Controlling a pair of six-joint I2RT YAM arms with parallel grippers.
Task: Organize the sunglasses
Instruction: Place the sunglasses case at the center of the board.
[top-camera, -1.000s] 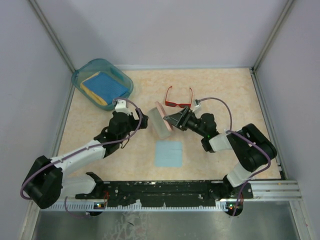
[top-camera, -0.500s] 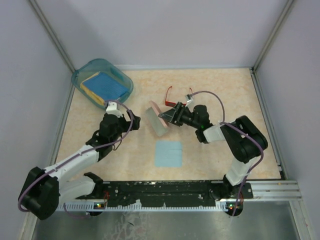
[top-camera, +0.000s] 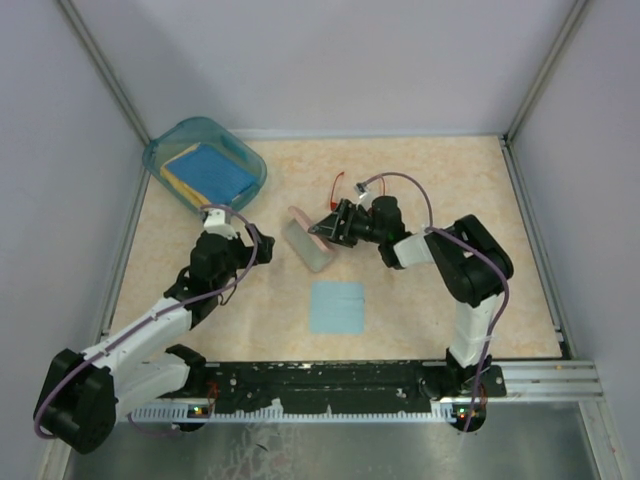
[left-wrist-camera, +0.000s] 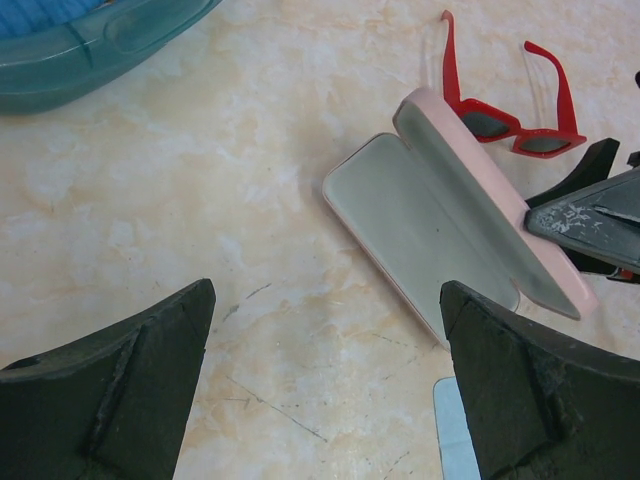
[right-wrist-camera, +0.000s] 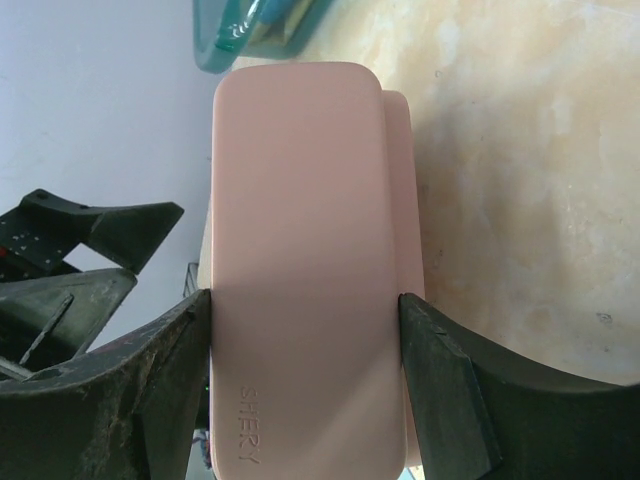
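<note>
The sunglasses (left-wrist-camera: 505, 112), thin red frame and dark lenses, lie open on the table just behind the pink case; in the top view (top-camera: 342, 183) my right arm hides most of them. The pink case (top-camera: 305, 240) lies open, its grey lining (left-wrist-camera: 440, 225) facing up. My right gripper (top-camera: 328, 226) is shut on the case's raised lid (right-wrist-camera: 305, 280), one finger (right-wrist-camera: 150, 380) on each long edge. My left gripper (top-camera: 262, 248) is open and empty (left-wrist-camera: 325, 390), left of the case and apart from it.
A teal container (top-camera: 205, 165) holding blue and yellow cloths stands at the back left, and shows in the left wrist view (left-wrist-camera: 90, 50). A light blue square cloth (top-camera: 336, 306) lies flat in front of the case. Walls enclose the table (top-camera: 450, 200).
My right gripper moved left and farther back with the case lid, now covering most of the sunglasses. My left gripper drew back to the left, away from the case.
</note>
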